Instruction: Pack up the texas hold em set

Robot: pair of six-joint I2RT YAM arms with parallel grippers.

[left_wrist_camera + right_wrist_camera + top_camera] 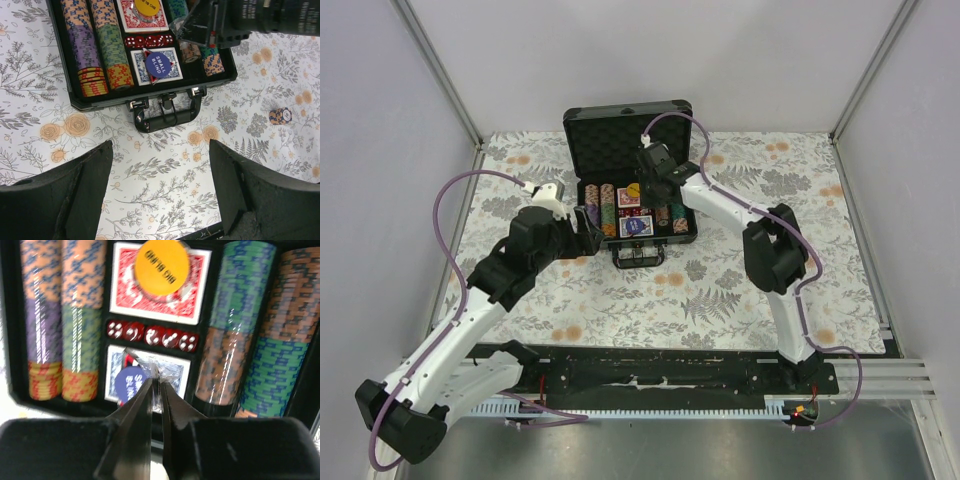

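While its jaws stand almost closed, the right gripper (157,376) pinches what looks like crinkled clear plastic (167,369) just above the blue-backed card deck (180,382) and its round blue small-blind button (127,382), probably to lift wrapping clear before the lid shuts. Around it, the small dark grey foam-lined briefcase (620,130) lies open near the far edge of the floral table (720,290), with chip rows and 5 red dice (152,336) seated. The left gripper (161,150), jaws wide and empty, hovers before the black carry handle (165,120), placed to steady it. 1 short stack of orange-and-blue chips (280,116) lies outside on the table.
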